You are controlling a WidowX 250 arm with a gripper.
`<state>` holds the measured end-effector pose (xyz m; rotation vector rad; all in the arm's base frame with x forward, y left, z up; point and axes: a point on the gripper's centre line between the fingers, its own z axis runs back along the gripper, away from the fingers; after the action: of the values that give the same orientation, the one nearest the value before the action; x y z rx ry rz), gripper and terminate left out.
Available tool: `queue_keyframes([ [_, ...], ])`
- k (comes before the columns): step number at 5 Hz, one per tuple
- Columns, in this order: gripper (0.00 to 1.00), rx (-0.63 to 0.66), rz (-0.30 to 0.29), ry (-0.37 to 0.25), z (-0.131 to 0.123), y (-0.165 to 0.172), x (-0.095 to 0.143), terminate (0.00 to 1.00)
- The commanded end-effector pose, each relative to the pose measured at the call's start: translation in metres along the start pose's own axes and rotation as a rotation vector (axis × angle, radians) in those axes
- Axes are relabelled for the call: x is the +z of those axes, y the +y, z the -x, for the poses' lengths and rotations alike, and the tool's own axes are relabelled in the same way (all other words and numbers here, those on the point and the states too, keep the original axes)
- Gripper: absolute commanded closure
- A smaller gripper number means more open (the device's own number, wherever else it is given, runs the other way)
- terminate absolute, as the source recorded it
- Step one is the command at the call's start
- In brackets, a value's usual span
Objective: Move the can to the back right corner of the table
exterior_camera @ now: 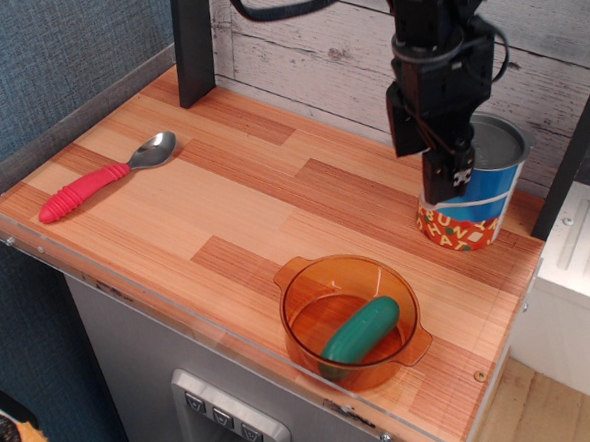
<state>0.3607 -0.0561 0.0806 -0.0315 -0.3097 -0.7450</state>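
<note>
The can [484, 205], with a grey metal lid, a blue-and-white label and a red band of letters, stands upright near the back right corner of the wooden table [256, 209]. My black gripper [448, 176] comes down from above and is against the can's left side. One finger runs down the outside of the can's left wall; the other is to the left of it.
An orange transparent bowl [301, 282] holding a green cucumber-like piece [362, 328] sits at the front right. A red-handled spoon [97, 179] lies at the left. A black post [191, 34] stands at the back left, another [581, 128] beside the can. A clear acrylic rim edges the table.
</note>
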Motion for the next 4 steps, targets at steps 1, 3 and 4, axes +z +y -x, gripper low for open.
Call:
queue_keyframes([
  [1,0.0,0.086,-0.11,-0.033,0.015,0.016,0.054,0.0],
  [3,0.0,0.266,-0.167,-0.003,0.048,0.052,0.089,0.0],
  [4,0.0,0.418,-0.225,-0.003,0.066,0.072,0.107,0.0],
])
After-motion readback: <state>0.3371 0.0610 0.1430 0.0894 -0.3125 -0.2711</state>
